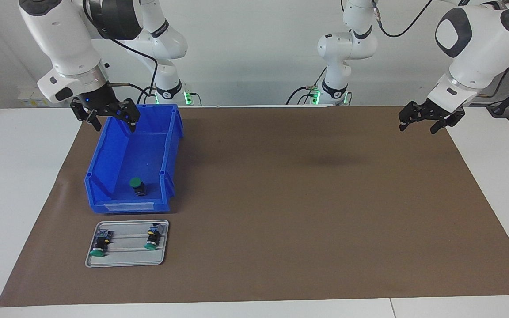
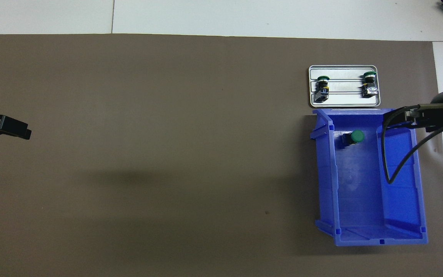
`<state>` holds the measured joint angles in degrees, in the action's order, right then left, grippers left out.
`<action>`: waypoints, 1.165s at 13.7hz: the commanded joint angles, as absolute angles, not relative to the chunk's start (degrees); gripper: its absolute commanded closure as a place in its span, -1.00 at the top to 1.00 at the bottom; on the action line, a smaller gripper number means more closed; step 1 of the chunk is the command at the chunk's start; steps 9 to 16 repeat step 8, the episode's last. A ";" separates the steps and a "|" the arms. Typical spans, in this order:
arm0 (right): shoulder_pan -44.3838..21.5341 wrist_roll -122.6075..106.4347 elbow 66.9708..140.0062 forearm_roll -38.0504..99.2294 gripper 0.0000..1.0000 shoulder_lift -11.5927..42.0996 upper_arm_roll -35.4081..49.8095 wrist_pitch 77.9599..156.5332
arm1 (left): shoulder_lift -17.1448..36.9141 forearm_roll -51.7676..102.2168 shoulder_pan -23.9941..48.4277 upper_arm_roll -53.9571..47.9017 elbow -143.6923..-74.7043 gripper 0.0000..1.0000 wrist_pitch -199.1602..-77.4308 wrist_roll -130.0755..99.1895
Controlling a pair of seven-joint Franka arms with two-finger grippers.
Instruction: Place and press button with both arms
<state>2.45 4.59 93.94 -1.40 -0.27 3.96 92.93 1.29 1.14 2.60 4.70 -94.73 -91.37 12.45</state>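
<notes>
Green-capped button [image 1: 137, 186] in blue bin [image 1: 104, 154], well below open, empty right tool [image 1: 112, 119].

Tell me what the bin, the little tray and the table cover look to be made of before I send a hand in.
Blue bin: looks like moulded plastic, glossy, with ribbed walls and corners. Tray: likely thin metal, silver-grey with a dull sheen, pressed grooves and a rolled rim. Brown cover: matte, with no shine, probably paper or thin board; I can't tell which.

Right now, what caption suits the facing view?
One green button sits in the blue bin; two more lie on a tray.
</notes>
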 commanded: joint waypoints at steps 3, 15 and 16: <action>2.90 2.81 94.48 -0.53 0.99 -0.53 4.04 92.99 | -0.35 0.09 2.37 4.57 -96.59 1.00 -92.37 12.83; 3.08 2.99 95.54 -0.44 0.99 -1.14 4.04 93.34 | -0.44 0.09 2.37 4.57 -96.59 1.00 -92.37 12.83; 3.08 2.99 95.54 -0.44 0.99 -1.14 4.04 93.34 | -0.44 0.09 2.37 4.57 -96.59 1.00 -92.37 12.83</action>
